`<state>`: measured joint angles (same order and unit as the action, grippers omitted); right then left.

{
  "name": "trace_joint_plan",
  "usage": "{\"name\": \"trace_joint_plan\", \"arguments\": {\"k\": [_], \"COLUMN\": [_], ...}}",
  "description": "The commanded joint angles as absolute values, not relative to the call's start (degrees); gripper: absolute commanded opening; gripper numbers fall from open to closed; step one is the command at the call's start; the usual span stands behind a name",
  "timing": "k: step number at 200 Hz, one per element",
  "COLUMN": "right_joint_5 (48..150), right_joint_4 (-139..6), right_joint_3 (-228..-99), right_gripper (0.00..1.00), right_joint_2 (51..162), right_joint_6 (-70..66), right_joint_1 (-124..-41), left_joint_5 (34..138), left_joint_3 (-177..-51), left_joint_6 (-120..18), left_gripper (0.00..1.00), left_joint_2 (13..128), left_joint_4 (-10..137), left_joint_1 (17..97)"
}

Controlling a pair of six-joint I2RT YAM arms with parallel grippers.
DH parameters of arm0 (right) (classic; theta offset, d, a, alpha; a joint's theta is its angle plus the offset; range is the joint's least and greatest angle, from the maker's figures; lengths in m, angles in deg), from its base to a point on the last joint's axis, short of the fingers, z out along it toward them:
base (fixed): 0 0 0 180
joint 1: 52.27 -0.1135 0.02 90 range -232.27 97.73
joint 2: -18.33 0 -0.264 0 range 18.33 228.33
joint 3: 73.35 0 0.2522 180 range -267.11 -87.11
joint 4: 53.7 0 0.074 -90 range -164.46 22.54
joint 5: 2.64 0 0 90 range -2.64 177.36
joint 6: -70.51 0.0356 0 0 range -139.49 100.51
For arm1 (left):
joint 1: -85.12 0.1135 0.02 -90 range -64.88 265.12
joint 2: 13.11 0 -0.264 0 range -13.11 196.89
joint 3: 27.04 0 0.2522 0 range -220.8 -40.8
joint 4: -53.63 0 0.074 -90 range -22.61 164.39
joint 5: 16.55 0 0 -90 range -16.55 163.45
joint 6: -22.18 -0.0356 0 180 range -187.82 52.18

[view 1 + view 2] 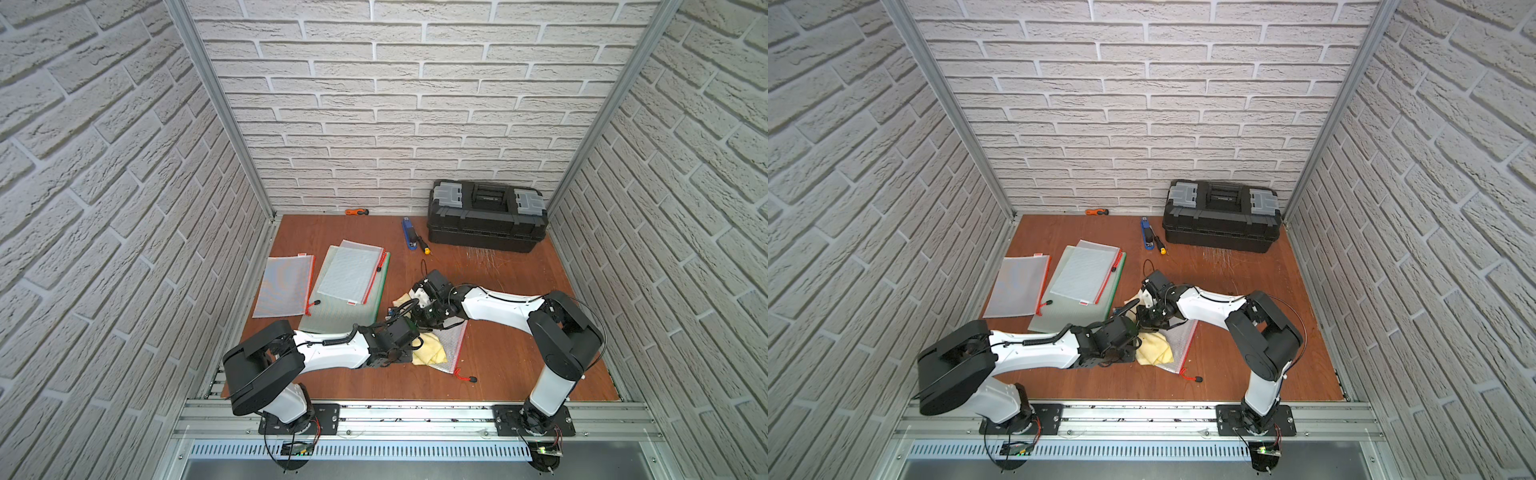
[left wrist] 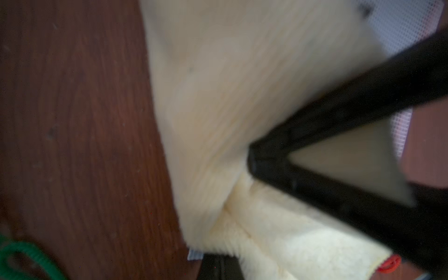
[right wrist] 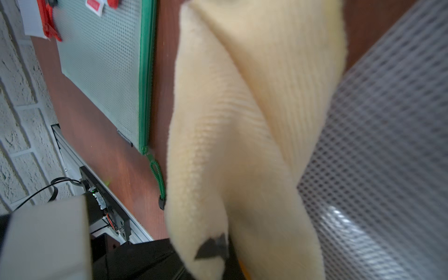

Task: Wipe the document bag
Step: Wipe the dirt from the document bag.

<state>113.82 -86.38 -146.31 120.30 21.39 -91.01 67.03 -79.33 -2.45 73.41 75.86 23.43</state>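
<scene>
The document bag, a clear mesh pouch with a red zipper and red pull cord, lies flat near the table's front middle. A yellow cloth lies over its left part. My left gripper reaches in from the left and is shut on the bag's near left corner. My right gripper comes from the right, angled down, and is shut on the cloth's far part. In the right wrist view the cloth hangs from the jaws beside the bag's mesh. In the left wrist view the cloth fills the middle and the bag shows behind it.
Two more red-zipped mesh pouches lie at the left, the second on top of a green-zipped one. A black toolbox stands at the back right, with a blue stapler, a screwdriver and an orange tool near the back wall.
</scene>
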Motion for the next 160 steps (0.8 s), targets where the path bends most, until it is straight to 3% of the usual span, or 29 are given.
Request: {"name": "trace_joint_plan", "arguments": {"k": [1, 124, 160], "right_joint_5": [114.4, 112.3, 115.6], "right_joint_4": [-83.2, -94.7, -94.5], "right_joint_3": [-145.1, -144.7, -145.8], "right_gripper": [0.02, 0.02, 0.02], "right_joint_2": [121.3, 118.2, 118.3], "right_joint_6": [25.2, 11.5, 11.5], "right_joint_1": [-89.8, -67.1, -65.7], "left_joint_5": [66.4, 67.4, 67.5], "left_joint_3": [-79.8, -82.6, -83.0], "left_joint_6": [-2.8, -3.6, -3.7], "left_gripper": [0.00, 0.00, 0.00], "left_joint_2": [73.5, 76.9, 77.3], "left_joint_4": [77.9, 79.3, 79.1], "left_joint_1": [23.3, 23.3, 23.2]}}
